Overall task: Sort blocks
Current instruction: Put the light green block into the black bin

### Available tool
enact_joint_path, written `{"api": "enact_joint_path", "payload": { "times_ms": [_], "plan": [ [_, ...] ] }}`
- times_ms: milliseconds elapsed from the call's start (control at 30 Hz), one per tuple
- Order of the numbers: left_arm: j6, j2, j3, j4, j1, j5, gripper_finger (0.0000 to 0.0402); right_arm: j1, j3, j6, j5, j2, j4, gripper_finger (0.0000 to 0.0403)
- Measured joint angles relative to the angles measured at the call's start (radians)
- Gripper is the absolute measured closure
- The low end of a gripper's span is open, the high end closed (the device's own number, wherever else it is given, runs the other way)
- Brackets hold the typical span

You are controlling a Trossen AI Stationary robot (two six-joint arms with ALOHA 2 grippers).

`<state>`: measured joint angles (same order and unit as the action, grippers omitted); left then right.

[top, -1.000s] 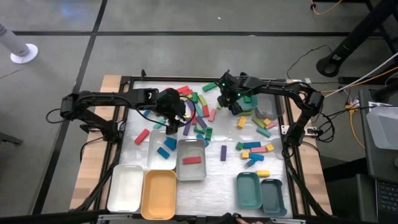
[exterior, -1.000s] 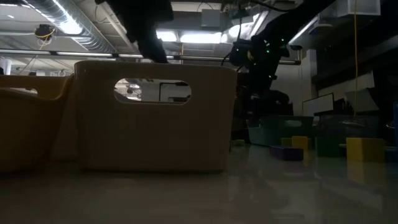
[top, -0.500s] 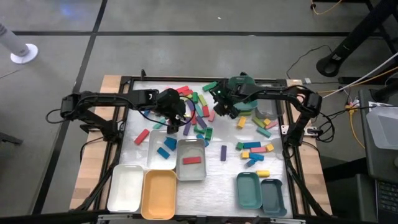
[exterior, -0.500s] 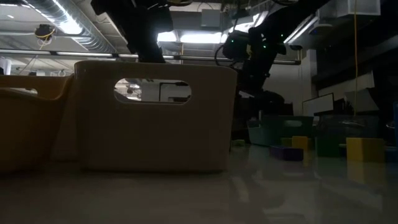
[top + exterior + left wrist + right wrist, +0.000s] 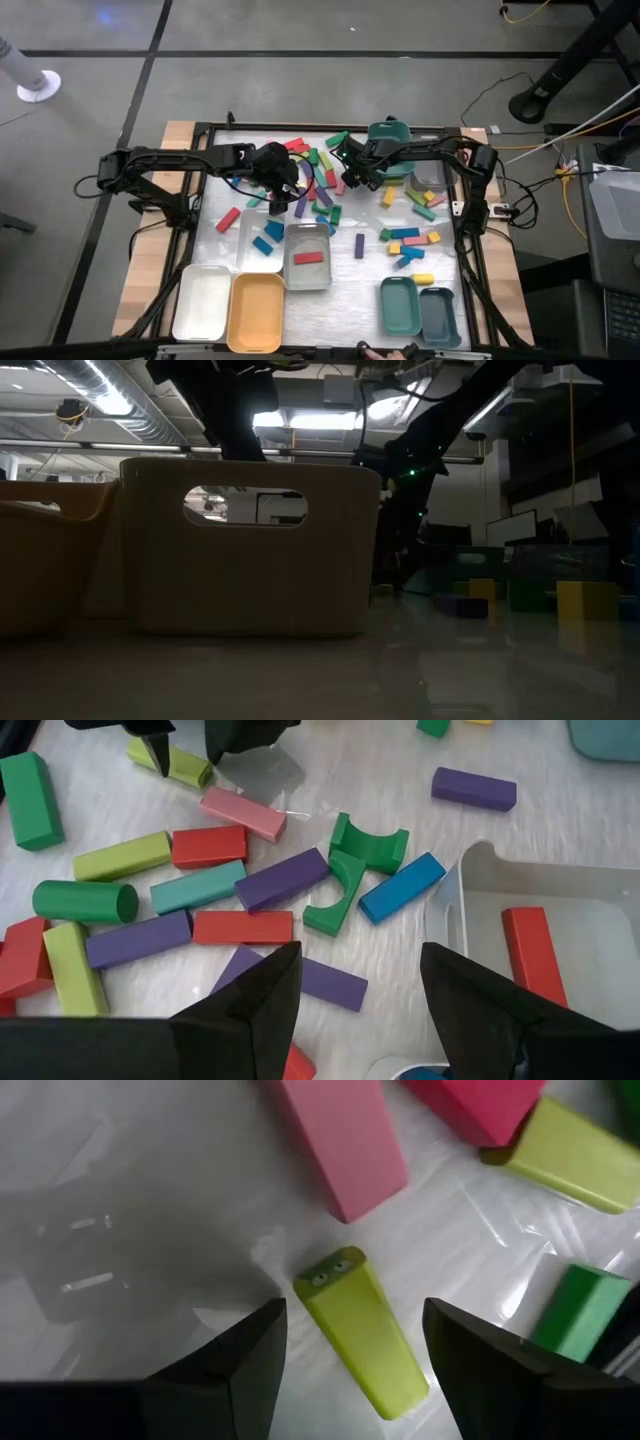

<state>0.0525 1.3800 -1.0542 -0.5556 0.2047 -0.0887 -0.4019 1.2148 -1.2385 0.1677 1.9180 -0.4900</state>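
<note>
Blocks (image 5: 318,185) lying scattered across the table (image 5: 345,285), thickest at the centre and trailing toward 3 o'clock. One red block (image 5: 308,258) resting inside a grey tray (image 5: 308,275) at about 6 o'clock of the pile; two blue blocks (image 5: 268,237) sitting in the clear tray (image 5: 250,255) just beside it.

Right gripper (image 5: 352,178) hanging low at the pile's 1 o'clock edge, jaws spread and grasping nothing, straddling a lime block (image 5: 362,1343) lying flat on the table; a pink block (image 5: 340,1135) lying near that one.

Left gripper (image 5: 283,190) hovering at the pile's 9 o'clock side, jaws likewise released and empty, above purple, red and teal blocks and a green arch piece (image 5: 368,842).

White tray (image 5: 204,302) and orange tray (image 5: 256,312) sitting at 7 o'clock, teal tray (image 5: 399,306) at 5 o'clock.
</note>
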Motion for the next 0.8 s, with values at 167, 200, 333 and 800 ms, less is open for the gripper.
{"api": "enact_joint_path", "payload": {
  "times_ms": [167,200,333,800],
  "plan": [
    [0.0,0.0,0.0,0.0,0.0,0.0,0.0208,-0.011,0.002,-0.001,-0.004,0.013,-0.003,0.0172],
    [0.0,0.0,0.0,0.0,0.0,0.0,0.0208,-0.013,0.004,0.0,-0.007,0.016,-0.004,0.0176],
    [0.0,0.0,0.0,0.0,0.0,0.0,0.0208,-0.03,0.004,0.002,-0.03,0.022,-0.014,0.0213],
    [0.0,0.0,0.0,0.018,0.0,-0.001,0.0208,-0.037,0.003,0.082,-0.11,0.026,-0.031,0.0299]
  ]
}}
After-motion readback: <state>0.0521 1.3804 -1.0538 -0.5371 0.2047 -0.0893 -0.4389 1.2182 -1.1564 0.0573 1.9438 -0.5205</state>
